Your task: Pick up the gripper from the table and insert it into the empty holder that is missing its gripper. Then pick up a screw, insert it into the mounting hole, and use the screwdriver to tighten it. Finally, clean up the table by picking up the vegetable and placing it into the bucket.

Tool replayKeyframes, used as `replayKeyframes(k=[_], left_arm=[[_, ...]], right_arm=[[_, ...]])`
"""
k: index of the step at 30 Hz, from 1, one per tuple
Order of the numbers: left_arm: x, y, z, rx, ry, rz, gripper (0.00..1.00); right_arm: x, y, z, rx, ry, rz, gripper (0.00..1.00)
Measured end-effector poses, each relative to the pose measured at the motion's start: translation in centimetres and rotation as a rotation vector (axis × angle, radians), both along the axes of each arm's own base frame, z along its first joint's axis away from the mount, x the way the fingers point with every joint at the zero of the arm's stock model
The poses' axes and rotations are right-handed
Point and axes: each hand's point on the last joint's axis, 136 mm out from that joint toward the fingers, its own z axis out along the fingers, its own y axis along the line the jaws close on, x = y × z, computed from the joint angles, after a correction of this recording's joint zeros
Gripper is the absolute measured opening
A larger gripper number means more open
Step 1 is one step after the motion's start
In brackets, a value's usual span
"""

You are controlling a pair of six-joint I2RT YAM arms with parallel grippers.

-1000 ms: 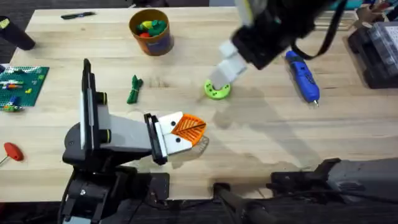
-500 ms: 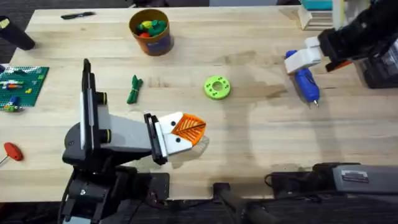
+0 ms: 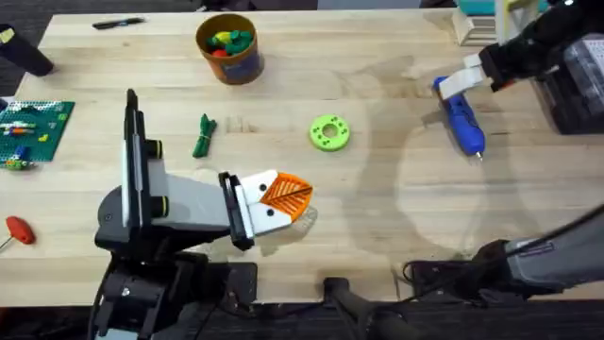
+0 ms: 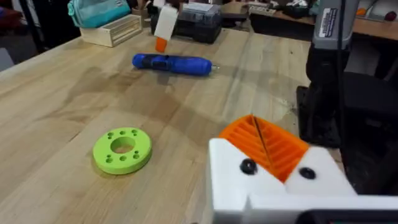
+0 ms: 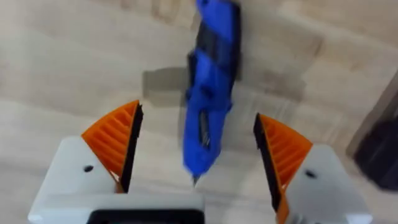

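- The wooden table (image 3: 377, 227) carries the work items.
- The left gripper (image 3: 283, 200) is held above the middle of the table, its orange pads pressed together with nothing between them.
- The right gripper (image 5: 196, 155) hangs over the far right of the table with its fingers spread wide; the screwdriver (image 5: 208, 93) lies on the wood between them, and whether it touches either pad cannot be told.
- The bucket (image 3: 227, 47) stands at the far edge, left of centre, with green, yellow and red toy foods inside.
- The screwdriver's metal tip points toward the near edge in the overhead view.
- A lime-green disc (image 3: 328, 133) with holes sits flat mid-table.
- The vegetable (image 3: 204, 135) lies on the wood between the bucket and the left gripper, outside the bucket.
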Motion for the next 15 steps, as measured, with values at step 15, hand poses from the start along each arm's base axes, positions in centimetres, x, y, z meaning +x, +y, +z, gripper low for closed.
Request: replayKeyframes(k=[15], left_arm=[[0.0,0.0,0.0,0.0,0.0,0.0,0.016]], right_arm=[[2.2,-0.4,-7.4,0.006,0.095,0.072,0.994]])
